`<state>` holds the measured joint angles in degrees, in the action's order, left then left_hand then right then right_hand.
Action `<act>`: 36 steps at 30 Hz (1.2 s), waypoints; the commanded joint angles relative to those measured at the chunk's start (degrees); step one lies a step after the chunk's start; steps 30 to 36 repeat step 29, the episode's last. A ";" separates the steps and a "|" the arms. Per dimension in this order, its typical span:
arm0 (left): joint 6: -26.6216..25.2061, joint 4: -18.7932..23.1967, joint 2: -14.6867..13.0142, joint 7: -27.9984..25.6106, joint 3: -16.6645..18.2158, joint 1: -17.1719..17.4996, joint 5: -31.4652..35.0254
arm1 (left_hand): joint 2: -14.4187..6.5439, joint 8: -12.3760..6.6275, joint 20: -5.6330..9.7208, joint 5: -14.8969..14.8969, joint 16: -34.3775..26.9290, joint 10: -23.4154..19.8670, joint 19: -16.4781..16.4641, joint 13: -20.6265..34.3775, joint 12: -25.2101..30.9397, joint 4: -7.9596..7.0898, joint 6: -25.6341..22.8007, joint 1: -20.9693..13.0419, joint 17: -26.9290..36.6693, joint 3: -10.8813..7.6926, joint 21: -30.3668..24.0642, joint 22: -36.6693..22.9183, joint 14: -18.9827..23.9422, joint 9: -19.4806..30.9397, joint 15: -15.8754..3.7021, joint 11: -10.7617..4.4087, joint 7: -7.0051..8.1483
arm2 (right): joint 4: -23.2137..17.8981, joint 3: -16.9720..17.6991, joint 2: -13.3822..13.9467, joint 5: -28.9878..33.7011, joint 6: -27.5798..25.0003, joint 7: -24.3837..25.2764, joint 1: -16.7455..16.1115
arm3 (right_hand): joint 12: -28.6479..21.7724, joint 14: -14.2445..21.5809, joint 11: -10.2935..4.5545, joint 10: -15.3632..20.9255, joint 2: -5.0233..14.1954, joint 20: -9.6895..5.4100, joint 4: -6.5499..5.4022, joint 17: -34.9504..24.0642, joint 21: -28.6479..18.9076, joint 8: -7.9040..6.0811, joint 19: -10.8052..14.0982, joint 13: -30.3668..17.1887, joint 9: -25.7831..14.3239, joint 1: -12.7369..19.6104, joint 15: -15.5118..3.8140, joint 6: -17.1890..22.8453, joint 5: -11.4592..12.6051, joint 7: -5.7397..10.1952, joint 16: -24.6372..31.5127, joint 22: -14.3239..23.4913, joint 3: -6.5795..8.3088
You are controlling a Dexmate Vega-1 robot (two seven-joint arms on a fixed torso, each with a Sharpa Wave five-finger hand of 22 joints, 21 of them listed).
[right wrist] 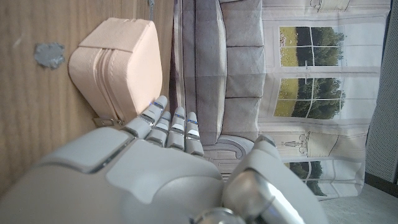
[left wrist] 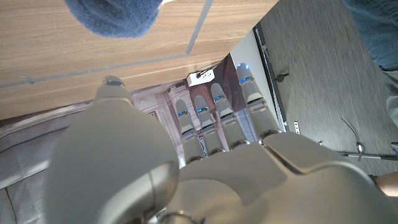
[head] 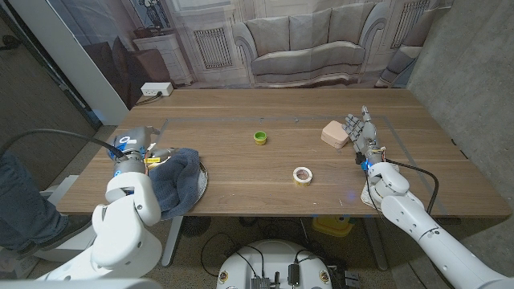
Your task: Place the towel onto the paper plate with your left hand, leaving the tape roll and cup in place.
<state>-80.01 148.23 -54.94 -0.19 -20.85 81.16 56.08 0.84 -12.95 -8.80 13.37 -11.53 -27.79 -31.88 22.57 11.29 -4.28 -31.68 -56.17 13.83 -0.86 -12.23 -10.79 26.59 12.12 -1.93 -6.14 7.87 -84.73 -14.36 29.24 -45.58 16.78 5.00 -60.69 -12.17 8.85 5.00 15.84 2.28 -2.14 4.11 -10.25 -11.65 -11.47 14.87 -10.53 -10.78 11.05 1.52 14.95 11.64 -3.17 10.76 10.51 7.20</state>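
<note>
Near edge of the brown wood-grain worktop (head: 265, 172): the robot's white left hand (head: 138, 151) sits at the near left, just beside the crumpled dark blue towel (head: 175, 181). In the left wrist view its fingers (left wrist: 219, 118) are straight and apart, gripping nothing, with the towel's edge across the wood from them. The towel lies heaped on the white paper plate (head: 201, 181); only a sliver of the plate's rim shows at the towel's right side.

Near right: the white right hand (head: 361, 132) stands with fingers up, extended and holding nothing, just beside the beige zippered soft pouch (head: 335, 133); from the right wrist view I cannot tell if they touch.

Mid worktop: small cream-coloured tape roll (head: 302, 175) lying flat, well apart from the towel. Further back, small yellow-green cup (head: 260, 137), upright, apart from the roll. A thin pale line is marked on the wood as a rectangle outline around the working area.

Beyond the far edge: a printed backdrop (head: 305, 40) showing a grey sofa, panelled walls and a window. A white power strip (head: 156, 89) sits at the far left corner. Grey floor and a grey wall at right. A person's leg in blue jeans (head: 20, 201) at the left edge.
</note>
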 commanded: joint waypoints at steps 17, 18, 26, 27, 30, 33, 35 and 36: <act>0.02 2.18 -3.14 -0.74 2.46 -0.11 -0.42 | -0.36 -0.22 -0.10 0.61 -0.14 0.13 0.24 -0.30 0.25 -0.05 -0.51 0.31 -0.19 0.35 -0.16 -0.28 0.24 0.21 0.05 -0.11 -0.33 | -2.15 0.29 0.44 0.63 -0.17 1.78 -1.50 | -0.14 0.55 -0.07 0.73 0.41 -0.31 0.11 -0.31 -0.08 0.20 0.33 -0.16 -0.10 0.27 -0.04 0.49 -0.16 0.07 -0.03 0.17 -0.17; 0.02 2.25 -3.29 -0.65 2.55 0.00 -0.37 | -0.37 -0.21 -0.09 0.62 -0.14 0.11 0.24 -0.32 0.26 -0.05 -0.50 0.31 -0.20 0.35 -0.17 -0.28 0.23 0.21 0.09 -0.09 -0.38 | -2.25 0.26 0.45 0.72 -0.16 1.85 -1.55 | -0.15 0.59 -0.06 0.75 0.41 -0.37 0.12 -0.31 -0.10 0.21 0.38 -0.16 -0.10 0.28 -0.07 0.47 -0.16 0.08 -0.02 0.17 -0.18; 0.02 2.80 -3.45 -2.97 3.57 1.34 -2.08 | -0.44 -0.18 -0.20 0.70 -0.18 0.30 0.24 -0.46 0.21 -0.06 -0.48 0.29 -0.29 0.38 -0.19 -0.28 0.33 0.20 0.18 0.01 -0.42 | -2.92 0.12 0.48 0.84 -0.22 2.13 -2.12 | -0.14 0.68 -0.03 0.74 0.42 -0.48 0.14 -0.31 -0.13 0.22 0.47 -0.16 -0.10 0.29 -0.16 0.46 -0.17 0.05 0.00 0.17 -0.20; 0.02 2.80 -3.34 -3.40 3.61 1.49 -2.33 | -0.45 -0.17 -0.20 0.70 -0.20 0.30 0.24 -0.47 0.21 -0.06 -0.46 0.29 -0.30 0.38 -0.19 -0.28 0.36 0.20 0.23 0.05 -0.43 | -3.07 0.14 0.54 0.82 -0.28 2.20 -2.23 | -0.15 0.68 -0.03 0.76 0.42 -0.49 0.14 -0.31 -0.12 0.22 0.46 -0.16 -0.10 0.28 -0.15 0.45 -0.17 0.06 0.00 0.17 -0.21; 0.02 2.84 -3.11 -4.31 3.81 1.87 -3.09 | -0.48 -0.16 -0.25 0.72 -0.21 0.44 0.26 -0.50 0.16 -0.07 -0.45 0.29 -0.32 0.38 -0.19 -0.28 0.40 0.19 0.25 0.00 -0.43 | -3.23 0.18 0.60 0.94 -0.19 2.34 -2.42 | -0.14 0.67 -0.01 0.75 0.42 -0.47 0.14 -0.31 -0.13 0.21 0.48 -0.16 -0.10 0.28 -0.16 0.47 -0.17 0.06 0.00 0.17 -0.21; 0.02 2.84 -3.11 -4.31 3.81 1.87 -3.09 | -0.48 -0.16 -0.25 0.72 -0.21 0.44 0.26 -0.50 0.16 -0.07 -0.45 0.29 -0.32 0.38 -0.19 -0.28 0.40 0.19 0.25 0.00 -0.43 | -3.23 0.18 0.60 0.94 -0.19 2.34 -2.42 | -0.14 0.67 -0.01 0.75 0.42 -0.47 0.14 -0.31 -0.13 0.21 0.48 -0.16 -0.10 0.28 -0.16 0.47 -0.17 0.06 0.00 0.17 -0.21; 0.02 2.84 -3.11 -4.31 3.81 1.87 -3.09 | -0.48 -0.16 -0.25 0.72 -0.21 0.44 0.26 -0.50 0.16 -0.07 -0.45 0.29 -0.32 0.38 -0.19 -0.28 0.40 0.19 0.25 0.00 -0.43 | -3.23 0.18 0.60 0.94 -0.19 2.34 -2.42 | -0.14 0.67 -0.01 0.75 0.42 -0.47 0.14 -0.31 -0.13 0.21 0.48 -0.16 -0.10 0.28 -0.16 0.47 -0.17 0.06 0.00 0.17 -0.21; 0.02 2.84 -3.11 -4.31 3.81 1.87 -3.09 | -0.48 -0.16 -0.25 0.72 -0.21 0.44 0.26 -0.50 0.16 -0.07 -0.45 0.29 -0.32 0.38 -0.19 -0.28 0.40 0.19 0.25 0.00 -0.43 | -3.23 0.18 0.60 0.94 -0.19 2.34 -2.42 | -0.14 0.67 -0.01 0.75 0.42 -0.47 0.14 -0.31 -0.13 0.21 0.48 -0.16 -0.10 0.28 -0.16 0.47 -0.17 0.06 0.00 0.17 -0.21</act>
